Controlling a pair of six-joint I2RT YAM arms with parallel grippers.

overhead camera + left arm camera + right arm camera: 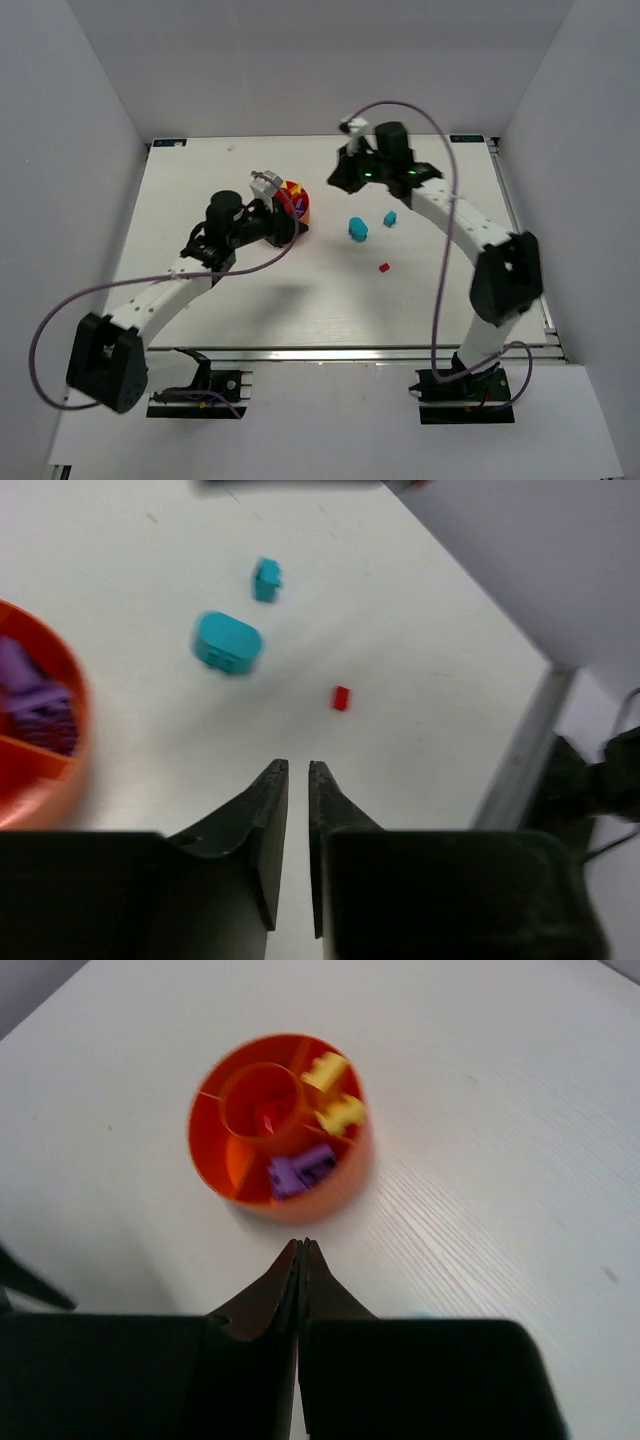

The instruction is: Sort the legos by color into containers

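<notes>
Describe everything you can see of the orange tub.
The orange tub is round, of glossy plastic by its look, with a central cup and thin dividers running out to the wall. It stands upright on the white table. Two yellow pieces lie in its outer ring, purple pieces beside them, and a red bit seems to sit in the cup. The image is slightly blurred.
</notes>
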